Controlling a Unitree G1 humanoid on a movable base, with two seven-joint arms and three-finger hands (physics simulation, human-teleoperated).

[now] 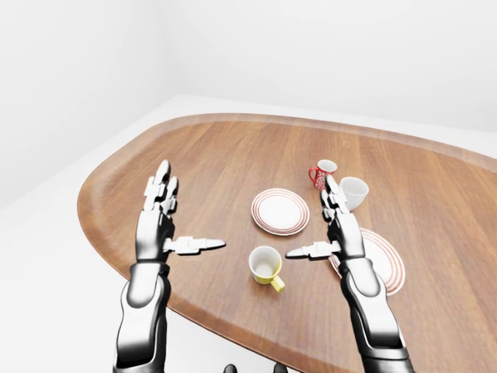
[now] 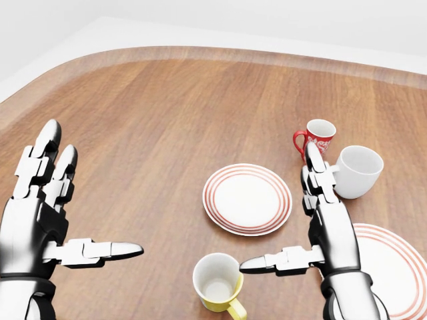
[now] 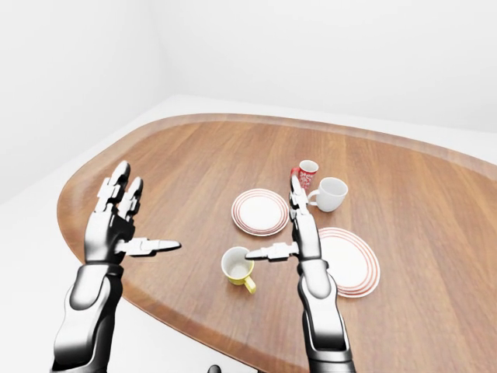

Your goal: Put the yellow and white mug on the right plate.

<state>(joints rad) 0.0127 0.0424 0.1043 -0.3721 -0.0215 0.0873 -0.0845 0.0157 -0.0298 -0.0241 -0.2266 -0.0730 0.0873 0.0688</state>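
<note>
Presently the bench carries two plates, right plate empty. Both hands, left hand and right hand, hover with fingers spread wide, holding nothing. Mug stands upright between them, near the edge. Risk: a sideways approach could knock it off.

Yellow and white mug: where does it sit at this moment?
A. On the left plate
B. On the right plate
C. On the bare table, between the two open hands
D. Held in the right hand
C. The yellow and white mug stands on the wooden table, off both plates, with the left hand and right hand open on either side and not touching it.
</note>
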